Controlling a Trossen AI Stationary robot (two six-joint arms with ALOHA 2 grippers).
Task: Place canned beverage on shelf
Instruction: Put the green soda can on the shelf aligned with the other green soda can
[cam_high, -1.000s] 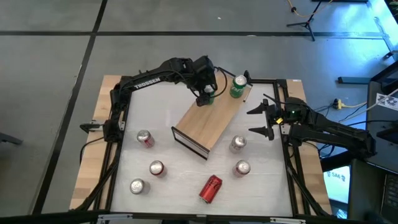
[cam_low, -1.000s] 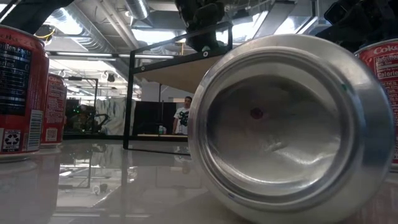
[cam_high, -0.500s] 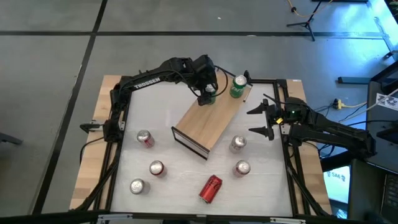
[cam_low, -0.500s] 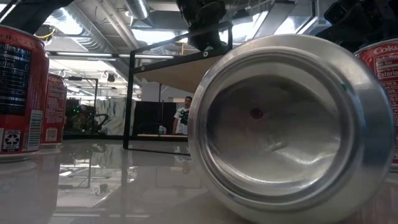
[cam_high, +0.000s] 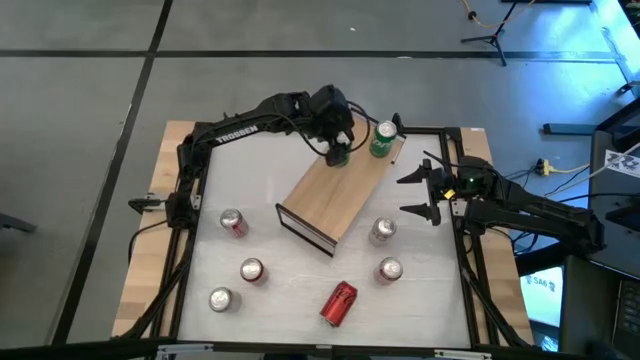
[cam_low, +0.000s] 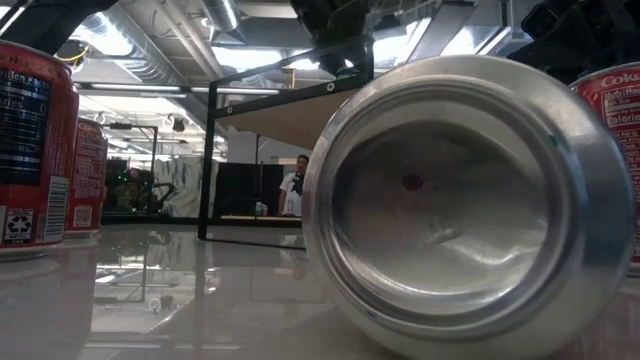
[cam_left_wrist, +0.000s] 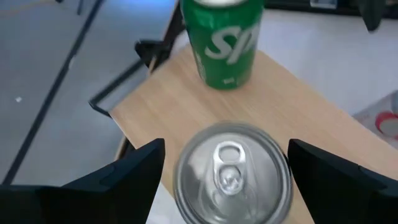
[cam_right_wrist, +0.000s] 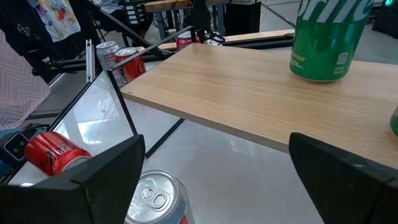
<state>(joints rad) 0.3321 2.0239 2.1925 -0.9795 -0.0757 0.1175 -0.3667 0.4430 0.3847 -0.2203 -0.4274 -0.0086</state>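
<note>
Six cans sit on the white counter around the shelf. On the left stand three upright ones: a red can, another and a silver-topped one. A red can lying on its side rests in front of the shelf's near end. The shelf runs slantwise across the middle. Over its far end hangs the left pincer, its fingers spread on either side of a green can standing on the board, clear of its sides. Just beyond stands a second green can, at the board's far corner. Right of the shelf stand two more upright cans. The right pincer waits at the counter's right edge, fingers wide apart, holding nothing.
</note>
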